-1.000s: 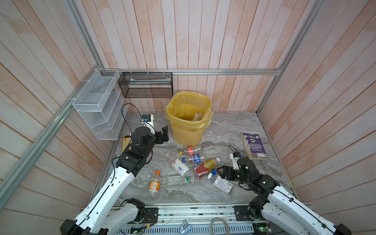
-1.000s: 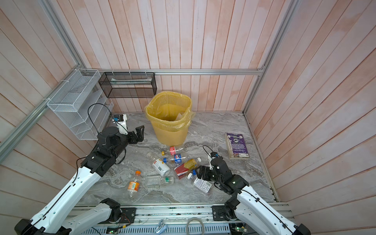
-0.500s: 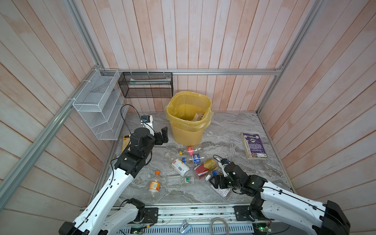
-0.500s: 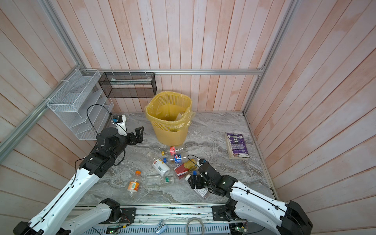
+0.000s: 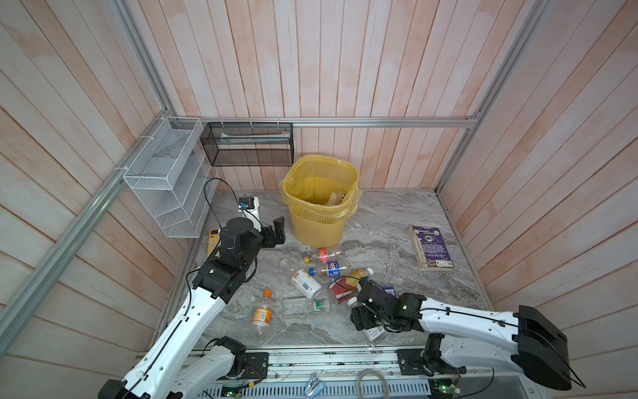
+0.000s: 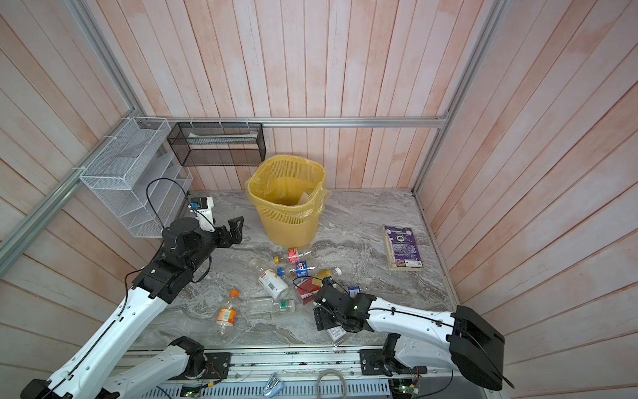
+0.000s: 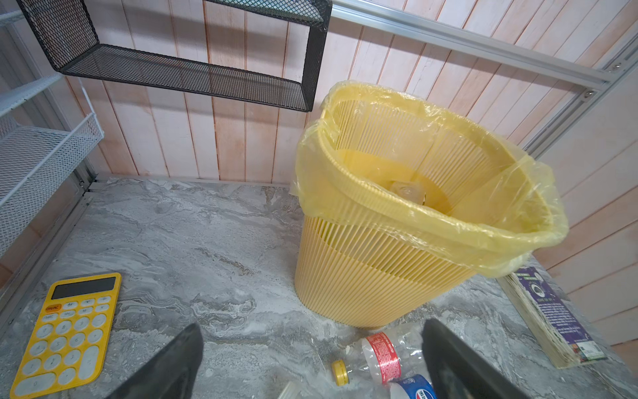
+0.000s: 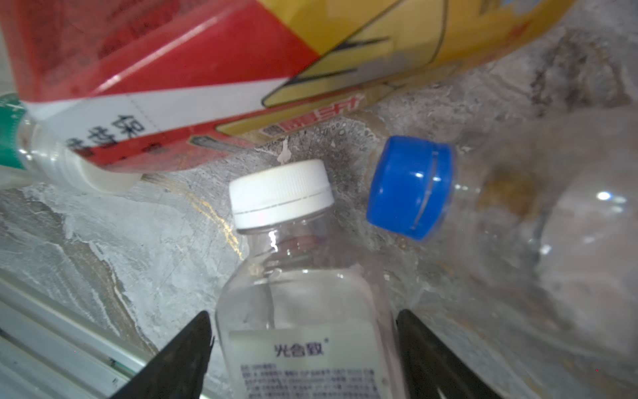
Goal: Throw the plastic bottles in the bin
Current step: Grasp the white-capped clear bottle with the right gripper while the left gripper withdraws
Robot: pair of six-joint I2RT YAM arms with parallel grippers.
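The yellow lattice bin [image 5: 319,214] [image 6: 288,221] [image 7: 373,276] stands at the back with a clear bottle [image 5: 336,197] inside. Several plastic bottles lie in front of it: red-labelled [image 5: 324,255], blue-labelled [image 5: 333,269], white [image 5: 305,281], green-labelled [image 5: 300,305], orange-capped [image 5: 262,312]. My right gripper [image 5: 360,314] [image 6: 324,317] [image 8: 303,314] is low at the front edge, open, its jaws close on either side of a white-capped clear bottle [image 8: 283,193] [image 5: 374,333] lying on the table. My left gripper [image 5: 276,233] [image 6: 234,229] [image 7: 312,326] hangs open and empty, left of the bin.
A blue-capped bottle [image 8: 411,186] and a red-and-yellow labelled one [image 8: 241,69] lie right beside the straddled bottle. A purple book [image 5: 429,247] lies at the right, a yellow calculator [image 7: 69,328] at the left. Black mesh basket [image 5: 248,145] and white wire rack [image 5: 162,186] hang on the walls.
My right arm has swung left and down to the front edge, over the white-capped bottle, and its jaws have narrowed around it. The left arm has barely moved.
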